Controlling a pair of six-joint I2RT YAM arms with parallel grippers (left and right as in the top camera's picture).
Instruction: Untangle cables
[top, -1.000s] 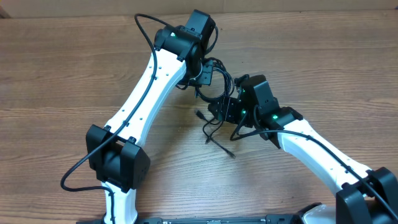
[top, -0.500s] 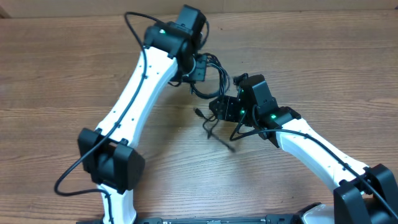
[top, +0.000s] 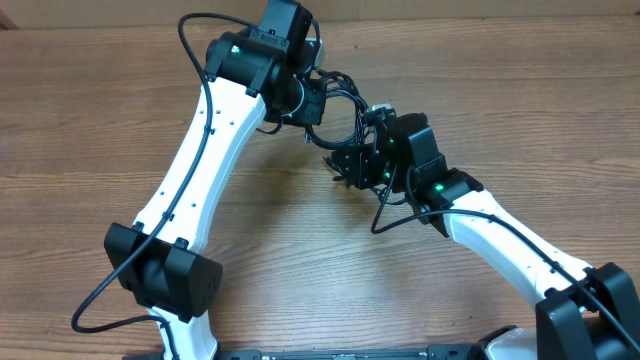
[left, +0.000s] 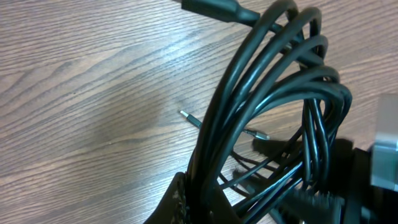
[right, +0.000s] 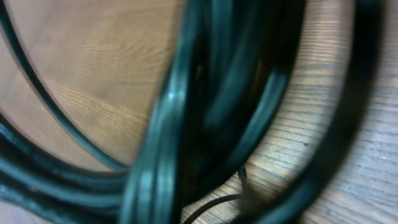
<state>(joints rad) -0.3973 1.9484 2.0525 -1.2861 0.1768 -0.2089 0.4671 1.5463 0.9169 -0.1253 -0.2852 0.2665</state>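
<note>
The cables (left: 214, 149) form a looped black bundle over the table (top: 90, 130), about 12 o'clock from its middle, strung between both arms. At the bundle's 10 o'clock, the left end effector (top: 318, 98) is clamped on the strands. At 5 o'clock is the right end effector (top: 362, 165). Its wrist view is blurred, so I cannot tell whether it grips.

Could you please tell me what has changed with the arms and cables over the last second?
The left gripper, holding the cables, moved up-left in the overhead view, stretching the bundle. The loose plug ends that trailed across the table were pulled in toward the bundle. The right gripper stayed almost in place at the bundle.
</note>
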